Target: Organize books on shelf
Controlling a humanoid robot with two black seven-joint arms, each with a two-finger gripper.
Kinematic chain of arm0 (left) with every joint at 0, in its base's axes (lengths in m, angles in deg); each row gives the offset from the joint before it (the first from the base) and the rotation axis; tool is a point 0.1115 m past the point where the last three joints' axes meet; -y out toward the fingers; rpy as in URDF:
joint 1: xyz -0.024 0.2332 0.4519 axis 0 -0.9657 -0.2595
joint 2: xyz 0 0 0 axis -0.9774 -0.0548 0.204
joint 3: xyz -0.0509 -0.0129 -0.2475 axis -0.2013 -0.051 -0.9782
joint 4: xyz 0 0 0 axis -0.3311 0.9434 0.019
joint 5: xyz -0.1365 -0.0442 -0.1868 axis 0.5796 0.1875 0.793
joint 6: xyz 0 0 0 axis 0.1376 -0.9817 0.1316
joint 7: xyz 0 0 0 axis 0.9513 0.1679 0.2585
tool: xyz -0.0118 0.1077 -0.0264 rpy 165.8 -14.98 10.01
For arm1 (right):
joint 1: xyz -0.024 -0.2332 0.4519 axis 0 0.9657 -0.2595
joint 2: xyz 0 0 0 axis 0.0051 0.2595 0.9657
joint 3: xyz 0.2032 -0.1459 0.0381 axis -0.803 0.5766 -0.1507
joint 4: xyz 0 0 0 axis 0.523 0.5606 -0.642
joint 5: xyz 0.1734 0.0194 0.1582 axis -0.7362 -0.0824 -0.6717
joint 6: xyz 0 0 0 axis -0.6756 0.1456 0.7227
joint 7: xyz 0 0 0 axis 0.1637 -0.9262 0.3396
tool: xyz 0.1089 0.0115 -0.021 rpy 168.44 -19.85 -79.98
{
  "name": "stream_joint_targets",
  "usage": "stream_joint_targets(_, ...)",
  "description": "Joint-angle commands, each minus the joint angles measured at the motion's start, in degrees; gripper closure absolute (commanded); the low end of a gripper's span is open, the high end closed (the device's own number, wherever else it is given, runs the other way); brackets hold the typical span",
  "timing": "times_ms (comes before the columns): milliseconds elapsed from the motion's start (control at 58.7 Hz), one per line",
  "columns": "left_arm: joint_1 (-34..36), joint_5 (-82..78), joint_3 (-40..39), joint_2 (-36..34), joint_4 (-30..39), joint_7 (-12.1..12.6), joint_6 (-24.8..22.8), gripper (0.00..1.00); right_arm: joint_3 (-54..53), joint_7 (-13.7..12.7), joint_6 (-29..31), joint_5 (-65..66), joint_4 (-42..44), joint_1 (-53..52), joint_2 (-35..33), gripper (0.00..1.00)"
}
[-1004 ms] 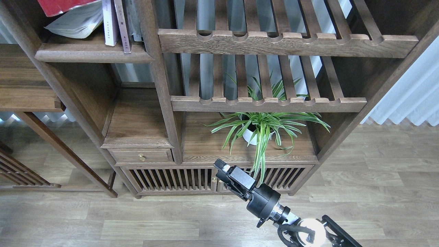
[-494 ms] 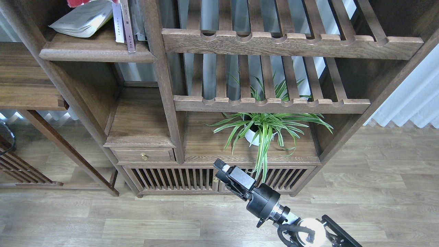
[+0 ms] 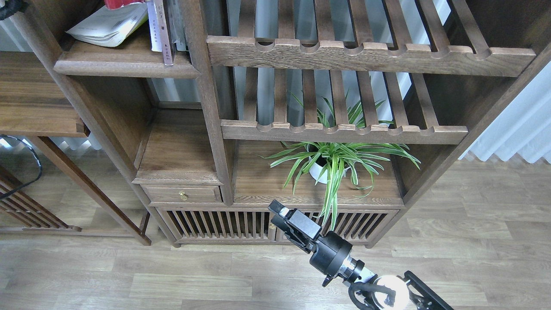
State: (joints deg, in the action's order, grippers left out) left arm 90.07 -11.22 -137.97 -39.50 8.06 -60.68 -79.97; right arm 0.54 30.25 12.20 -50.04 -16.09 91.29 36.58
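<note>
Presently, item one: my right gripper [image 3: 277,212], low in the head view in front of the slatted cabinet doors [image 3: 224,224]; it shows as one dark block seen from behind, holding nothing that I can see, and whether its fingers are spread or pressed together I cannot tell. Item two: my left gripper, not in view. Item three: the shelf [image 3: 125,64], a solid dark plank with a rounded front edge, at the upper left, well apart from my right gripper and above it. Item four: the books, cut off by the top edge, comprising a red one [image 3: 122,3], of which only a sliver shows, lying over a slumped white one [image 3: 107,28] with fanned pages, beside thin upright volumes [image 3: 161,30] against the post [image 3: 206,99]. Item five: a potted plant [image 3: 333,161] on the lower board, under the slatted racks [image 3: 366,54], just beyond my gripper. Handling note, as a judgement: the step in hand is moving the red book at the shelf with my left gripper, already shut. I would stand that book against the upright volumes without toppling them.
</note>
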Motion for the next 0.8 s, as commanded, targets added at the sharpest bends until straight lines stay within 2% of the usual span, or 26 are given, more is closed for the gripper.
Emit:
stream_joint_targets(0,-0.5,0.1,0.1,-0.2,1.0,0.2,0.0,1.00,0.0,0.0,0.0,-0.1,-0.1,0.1,0.0,0.01)
stream_joint_targets(170,-3.3,1.1,-0.2,-2.9,10.7,2.2,0.0,1.00,0.0,0.0,0.0,0.0,-0.3,0.2,0.0,0.01)
stream_joint_targets(392,-9.2,13.1,-0.4,-9.8,31.1,4.7,0.0,1.00,0.0,-0.1,0.0,0.0,-0.3,0.2,0.0,0.01)
stream_joint_targets(783,-10.5,24.0,-0.4,-29.0,43.1,5.0,0.0,1.00,0.1,-0.1,0.0,-0.1,-0.3,0.3,0.0,0.01)
